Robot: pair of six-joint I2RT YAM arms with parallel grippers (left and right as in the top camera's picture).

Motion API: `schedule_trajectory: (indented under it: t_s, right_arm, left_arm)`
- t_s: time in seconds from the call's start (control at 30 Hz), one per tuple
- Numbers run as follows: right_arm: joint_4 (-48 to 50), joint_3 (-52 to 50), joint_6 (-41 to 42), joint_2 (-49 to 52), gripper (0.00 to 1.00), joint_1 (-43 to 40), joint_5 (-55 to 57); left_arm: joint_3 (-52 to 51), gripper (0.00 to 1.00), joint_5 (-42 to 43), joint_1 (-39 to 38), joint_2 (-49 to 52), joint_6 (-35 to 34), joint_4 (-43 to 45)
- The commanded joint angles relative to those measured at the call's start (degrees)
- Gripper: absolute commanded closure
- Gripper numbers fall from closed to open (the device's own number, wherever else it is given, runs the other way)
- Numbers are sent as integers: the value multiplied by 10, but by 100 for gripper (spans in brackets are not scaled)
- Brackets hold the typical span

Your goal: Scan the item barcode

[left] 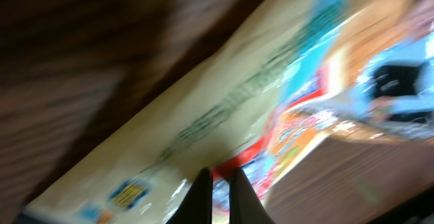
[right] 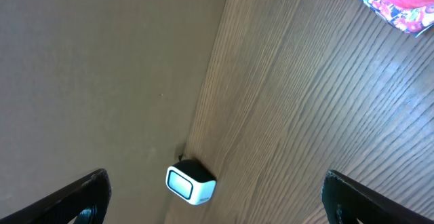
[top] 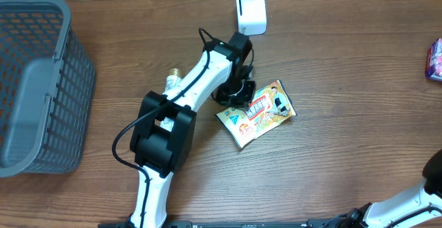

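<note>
Mock shop checkout on a wooden table: grey basket, white scanner, snack packet.

Print covers the snack packet; it seems to be lettering, too blurred to read.

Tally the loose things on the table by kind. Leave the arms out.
Grey basket: 1
White scanner: 1
Packets: 2, the yellow snack packet and the pink packet
Part-hidden item with a gold tip: 1
Total: 5
</note>
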Motion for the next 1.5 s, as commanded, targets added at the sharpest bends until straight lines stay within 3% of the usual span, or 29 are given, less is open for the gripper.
schedule_trajectory:
  t_s: [0.0,0.2,0.43,0.63,0.8,0.93,1.07,1.17,1.27,1.37,1.4,1.43,1.47]
  right_arm:
    - [0,0,-1,-1,0,0,-3]
    - [0,0,-1,-1,0,0,-3]
    - [0,0,-1,-1,0,0,-3]
    - [0,0,-1,-1,0,0,-3]
    - [0,0,-1,-1,0,0,-3]
    - [0,0,-1,-1,0,0,-3]
    - [0,0,-1,-1,0,0,-3]
    - [0,0,-1,-1,0,0,-3]
    - [0,0,-1,-1,0,0,-3]
    - [0,0,-1,-1,0,0,-3]
    - [0,0,-1,-1,0,0,-3]
    - [0,0,-1,-1,0,0,-3]
    - [0,0,-1,-1,0,0,-3]
  left_arm:
    - [-6,96,49,-21,6,-55,38]
    - [-6,96,51,-39,34,-103,105]
    - [-6,96,174,-61,88,-167,198]
    - [-5,96,181,-86,96,-206,303]
    - [-3,96,192,-90,96,-205,371]
    - [41,96,271,-78,93,-159,390]
    - [115,96,280,-59,79,-129,322]
    - [189,96,247,-40,62,-70,207]
    - [266,96,124,-18,39,-9,59]
    - [315,96,-16,-1,19,0,-48]
    - [329,88,-63,6,12,0,-82]
    - [339,67,-108,14,5,0,-113]
    - [344,36,-141,21,0,0,-135]
